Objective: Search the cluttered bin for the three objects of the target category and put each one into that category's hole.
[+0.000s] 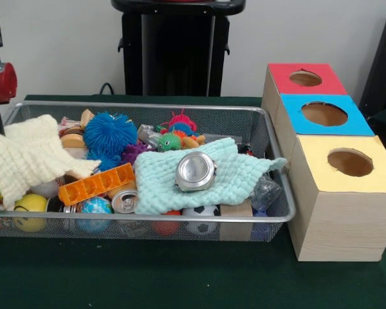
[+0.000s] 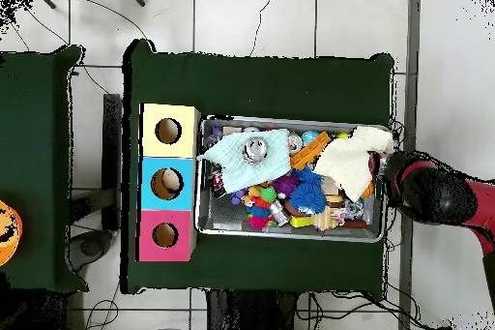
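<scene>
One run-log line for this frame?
arm: at bin's end | jaws: unseen | bin: full, cloths on top | yellow hole: empty | placed: none visible

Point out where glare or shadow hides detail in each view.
Front view: the round metal tin on the mint cloth shows bright reflections that wash out its lid; the yellow-topped box's hole is a shaded tan inside. Overhead view: the wire bin contents look small and crowded, and the arm at its end shows no gripper detail.
</scene>
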{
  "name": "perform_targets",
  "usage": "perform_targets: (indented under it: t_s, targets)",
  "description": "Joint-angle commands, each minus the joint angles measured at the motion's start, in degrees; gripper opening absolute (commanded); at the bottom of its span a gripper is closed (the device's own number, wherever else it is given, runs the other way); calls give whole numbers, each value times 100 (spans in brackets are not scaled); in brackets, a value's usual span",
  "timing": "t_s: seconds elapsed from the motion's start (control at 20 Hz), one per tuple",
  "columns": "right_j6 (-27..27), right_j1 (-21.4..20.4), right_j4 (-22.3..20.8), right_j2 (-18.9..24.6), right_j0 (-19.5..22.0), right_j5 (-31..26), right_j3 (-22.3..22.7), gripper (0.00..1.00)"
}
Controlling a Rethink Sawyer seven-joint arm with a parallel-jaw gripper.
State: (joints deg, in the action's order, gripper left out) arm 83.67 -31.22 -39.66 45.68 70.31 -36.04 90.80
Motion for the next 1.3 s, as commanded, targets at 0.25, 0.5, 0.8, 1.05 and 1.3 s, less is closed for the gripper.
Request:
perform_targets:
  t_s: [0.25,0.5,0.8,1.05,1.3]
  targets:
    - [-1792,430,-302,206,-175,-464,-607,0]
    - [-1505,442,-629,59,-341,-52,-447,0]
    - [-1022,687,-906,-121,-370,359,-202,0]
    - [-532,531,-928,-205,-464,433,160,0]
    - [32,235,-950,-411,-723,620,481,0]
